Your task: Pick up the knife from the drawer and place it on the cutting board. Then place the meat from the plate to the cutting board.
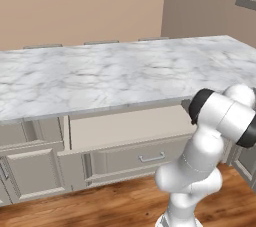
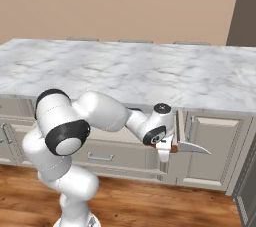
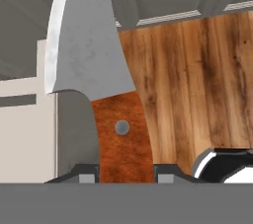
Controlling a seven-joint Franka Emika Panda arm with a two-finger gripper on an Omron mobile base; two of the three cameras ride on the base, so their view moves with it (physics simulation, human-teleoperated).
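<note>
Pincer (image 2: pixel 166 155) status: closed narrowly on the knife (image 2: pixel 189 147), gripping it by the reddish-brown handle. In the hand view the two dark fingertips (image 3: pixel 85 174) flank the base of the handle (image 3: pixel 123 136), and the silver-grey blade (image 3: pixel 84 45) rises up the frame from the handle, curving toward the upper left.

Position of the held item: in the right base view the knife hangs in the air below the front edge of the bench (image 2: pixel 130 71), in front of the cabinet fronts and above the wooden floor (image 2: pixel 150 206). Its long axis lies roughly level, with the blade tip pointing toward the right end of the bench.

Drawer (image 1: pixel 125 131): pulled out beneath the front edge of the bench in the left base view, pale cream inside. The knife is clear of it.

Governing relation for the coming move: the bench top lies above and beyond the pincer, so the knife must go up past the front edge before it can travel over the marble. The cutting board cannot be located on the visible stretch of bench (nor can the plate or the meat), so the direction along the bench cannot be determined.

Judgement: the first pick appears complete; the placement of the knife is not yet done. Raise with the blade kept off the front edge.
</note>
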